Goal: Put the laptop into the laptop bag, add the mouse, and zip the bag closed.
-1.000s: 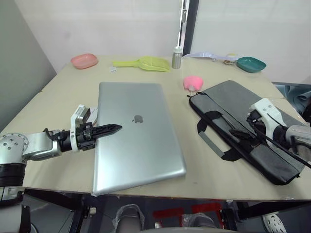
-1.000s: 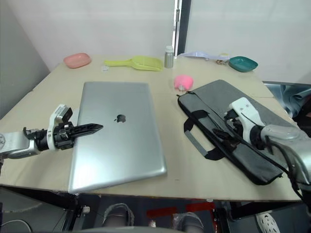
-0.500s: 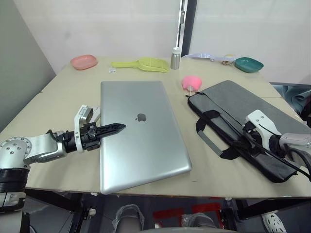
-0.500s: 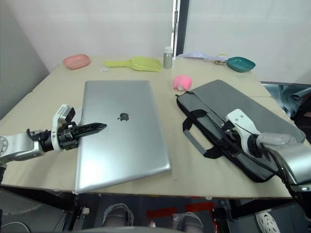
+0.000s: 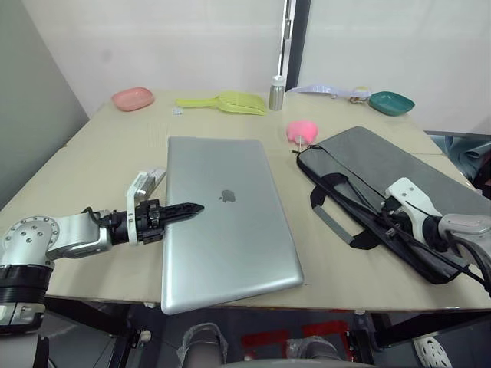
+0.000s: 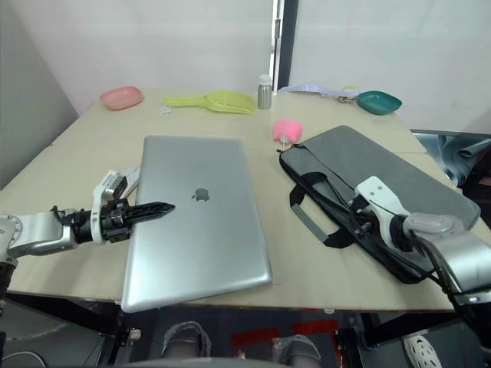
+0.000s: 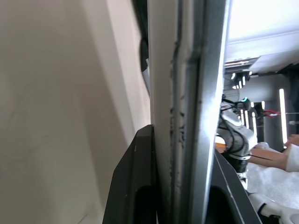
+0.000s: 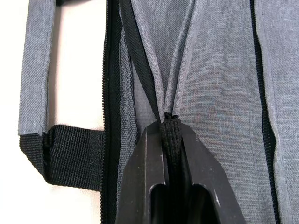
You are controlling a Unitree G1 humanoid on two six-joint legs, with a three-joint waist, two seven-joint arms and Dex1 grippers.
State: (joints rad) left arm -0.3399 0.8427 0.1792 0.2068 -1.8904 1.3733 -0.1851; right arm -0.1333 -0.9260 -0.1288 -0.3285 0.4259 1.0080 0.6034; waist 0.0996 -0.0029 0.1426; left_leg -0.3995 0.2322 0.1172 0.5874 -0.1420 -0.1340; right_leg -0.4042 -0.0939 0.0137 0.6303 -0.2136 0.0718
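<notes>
Gripping the laptop by its left edge, left gripper jaws clamped above and below | laptop's front corner overhangs the tabletop front edge | right gripper pinches laptop bag fabric; fingertips hidden among straps.

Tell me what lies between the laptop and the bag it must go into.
Nothing visible. Bare table separates the laptop from the bag; only the bag's loose strap lies on that side. The pink toy sits farther back.
</notes>
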